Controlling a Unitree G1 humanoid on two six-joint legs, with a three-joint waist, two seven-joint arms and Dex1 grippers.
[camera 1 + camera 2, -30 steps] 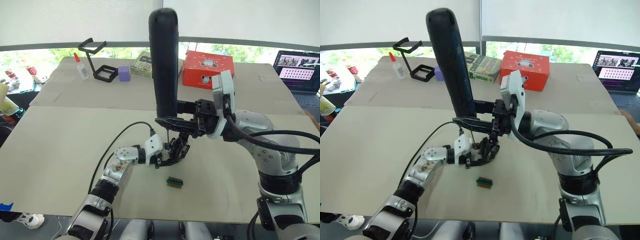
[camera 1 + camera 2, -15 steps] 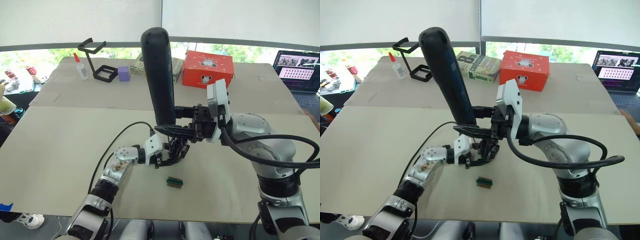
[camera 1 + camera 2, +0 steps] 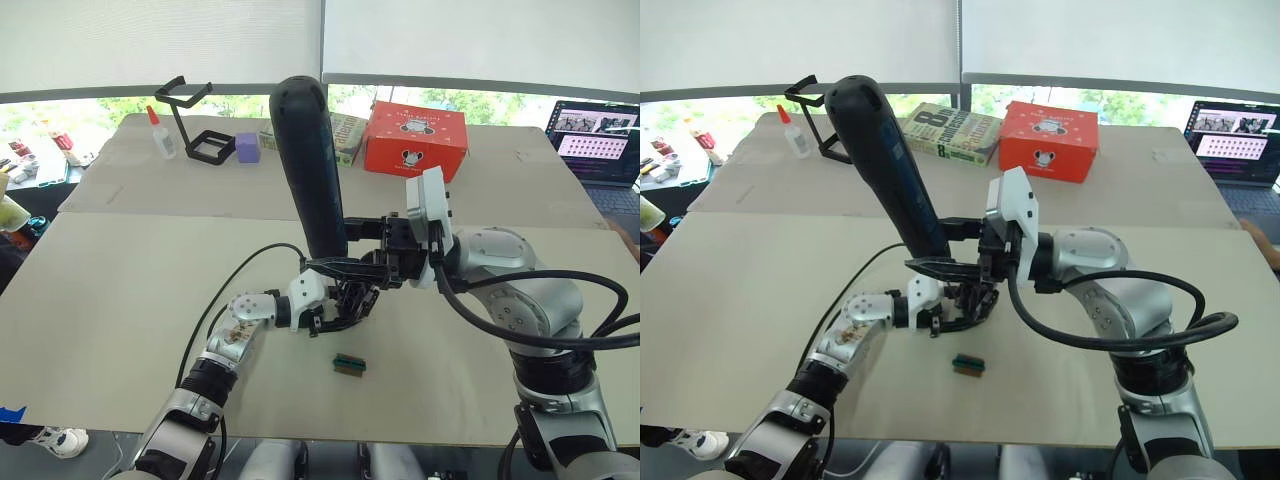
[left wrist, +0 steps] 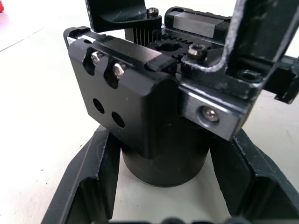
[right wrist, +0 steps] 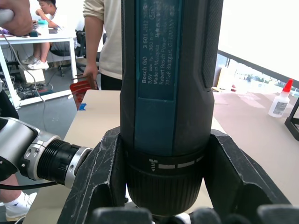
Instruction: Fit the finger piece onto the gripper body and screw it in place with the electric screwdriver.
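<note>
- The gripper body [image 3: 345,303] sits low over the counter [image 3: 120,300] at centre, clenched between the left gripper's [image 4: 161,186] fingers.
- The electric screwdriver [image 3: 312,170], grasped by the right gripper's [image 3: 345,264] fingers, now leans further left and sits lower than a second ago, bit end over the body.
- A small green-and-black block [image 3: 348,365] lies just beside.

Bare table [image 3: 120,300] around both arms; small green-and-black block [image 3: 348,364] lies near, just before gripper body [image 3: 350,300].
</note>
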